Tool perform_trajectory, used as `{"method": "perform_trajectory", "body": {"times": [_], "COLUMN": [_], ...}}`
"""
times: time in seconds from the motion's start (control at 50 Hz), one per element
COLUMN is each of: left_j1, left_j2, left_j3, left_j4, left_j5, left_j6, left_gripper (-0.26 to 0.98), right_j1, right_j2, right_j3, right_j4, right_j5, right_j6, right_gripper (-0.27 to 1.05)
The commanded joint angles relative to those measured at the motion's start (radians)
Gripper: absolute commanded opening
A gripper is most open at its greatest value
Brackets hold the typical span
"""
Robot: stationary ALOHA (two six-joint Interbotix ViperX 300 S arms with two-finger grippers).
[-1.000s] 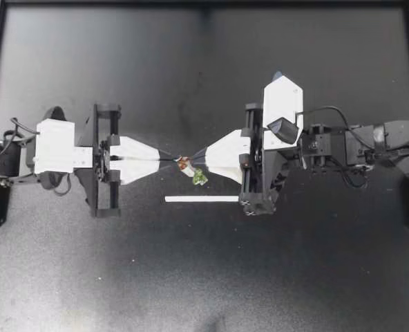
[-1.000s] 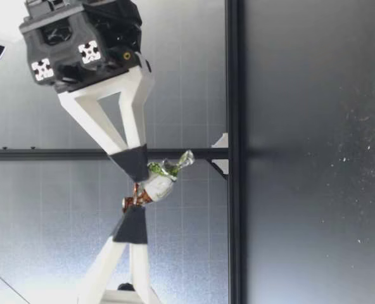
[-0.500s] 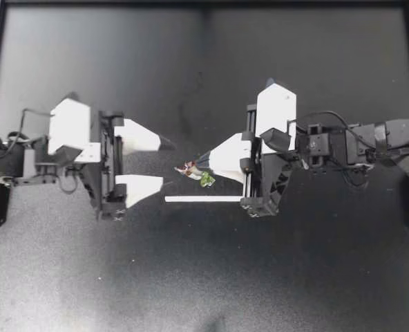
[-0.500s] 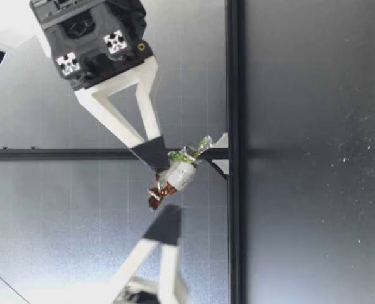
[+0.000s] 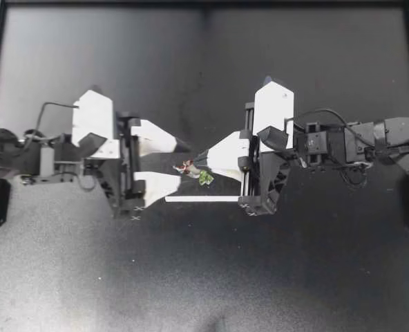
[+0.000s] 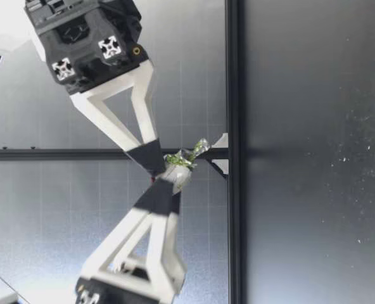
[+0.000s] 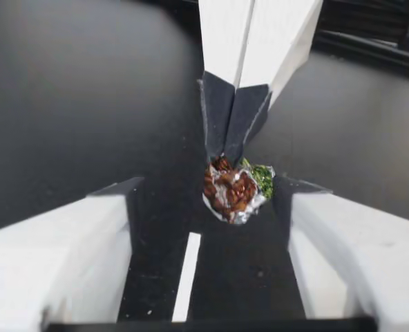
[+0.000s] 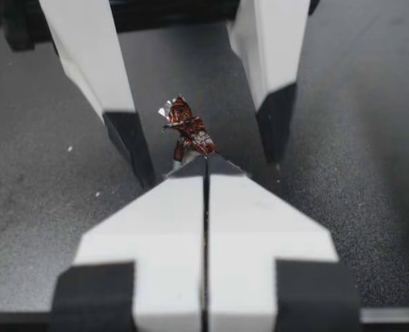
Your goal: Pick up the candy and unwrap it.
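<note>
in the top view the candy is too small to tell how far its wrapper is peeled. in the right wrist view the pinched tips of my right claw cover most of it, leaving only the red twisted end. in the low view a dark fingertip of my left claw hides that red end. both arms run off the top view's sides.

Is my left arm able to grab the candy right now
Probably yes: the left gripper is open with the candy between its fingers, nothing blocking; the right gripper is shut on it.
</note>
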Motion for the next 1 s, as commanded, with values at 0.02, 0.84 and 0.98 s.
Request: {"method": "perform_trajectory", "body": {"times": [0.02,0.84,0.98], "left_j1": [0.017,0.084,0.084], "left_j2": [0.003,0.046,0.041], "left_j3": [-0.031,-0.005,0.005], "left_j4": [0.002,0.003,0.005], "left_j5": [-0.005,0.005,-0.002], "left_j6": [0.002,0.014,0.052], "left_gripper": [0.62,0.61,0.61], "right_j1": [-0.003,-0.017,-0.038], "right_j2": [-0.028,-0.086,-0.091], "right_j3": [-0.023,0.025,0.031], "right_j4": [-0.002,-0.002,-0.002], "right_j5": [-0.002,0.025,0.026], "right_j6": [0.002,0.002,0.0], "right_gripper": [-0.19,-0.19,-0.19]}}
